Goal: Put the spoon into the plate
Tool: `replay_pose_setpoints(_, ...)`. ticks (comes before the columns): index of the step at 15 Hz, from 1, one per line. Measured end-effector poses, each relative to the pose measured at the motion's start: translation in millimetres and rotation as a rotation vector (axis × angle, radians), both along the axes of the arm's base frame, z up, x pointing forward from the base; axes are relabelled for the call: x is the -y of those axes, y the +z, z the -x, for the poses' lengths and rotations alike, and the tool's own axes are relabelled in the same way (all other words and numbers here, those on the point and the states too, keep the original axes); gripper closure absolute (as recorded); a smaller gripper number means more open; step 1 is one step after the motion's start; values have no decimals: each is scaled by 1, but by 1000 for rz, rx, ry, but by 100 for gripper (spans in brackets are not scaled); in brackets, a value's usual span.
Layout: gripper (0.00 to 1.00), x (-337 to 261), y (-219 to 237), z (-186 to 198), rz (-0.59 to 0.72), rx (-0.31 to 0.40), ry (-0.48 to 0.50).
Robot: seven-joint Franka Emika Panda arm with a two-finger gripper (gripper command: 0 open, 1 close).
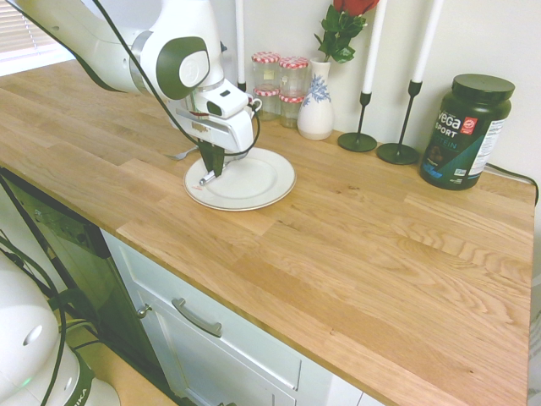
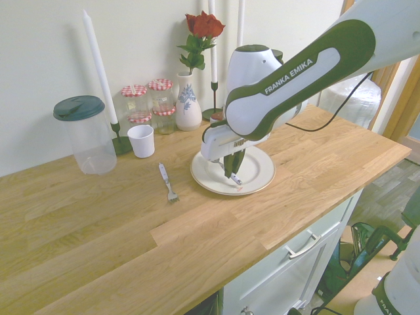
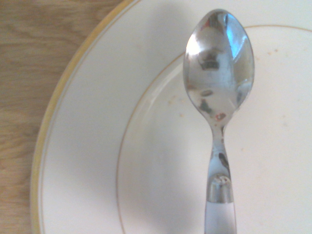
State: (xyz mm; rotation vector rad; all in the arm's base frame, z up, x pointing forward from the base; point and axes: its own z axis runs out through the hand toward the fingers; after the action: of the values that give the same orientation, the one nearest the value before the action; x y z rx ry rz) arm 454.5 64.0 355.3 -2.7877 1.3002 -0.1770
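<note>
My gripper [image 2: 233, 175] clamped on spoon [image 2: 237, 179] by white handle, over plate [image 2: 264, 178]. Spoon likely light, stiff, smooth metal bowl slippery; handle is my best hold. Plate probably brittle: I should lower gently.

In the second exterior view, the light-brown wooden countertop [image 2: 131, 249] bore a round white ceramic plate with a thin dark edge line [image 2: 259, 184]. Around the plate, a silver fork with a white handle [image 2: 168, 182] lay towards nine o'clock, a small white cup [image 2: 141, 141] and a clear container with a dark green lid [image 2: 95, 147] stood towards ten, and a white vase with a blue floral pattern [image 2: 188, 108] towards eleven.
</note>
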Motion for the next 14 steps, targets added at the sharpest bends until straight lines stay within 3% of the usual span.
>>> replay_pose_setpoints(1,100,4,-2,-3,-2,-5,-9)
replay_pose_setpoints(2,0,7,-4,-4,-2,-9,-12)
replay_pose_setpoints(14,0,9,-2,-20,6,-11,-5)
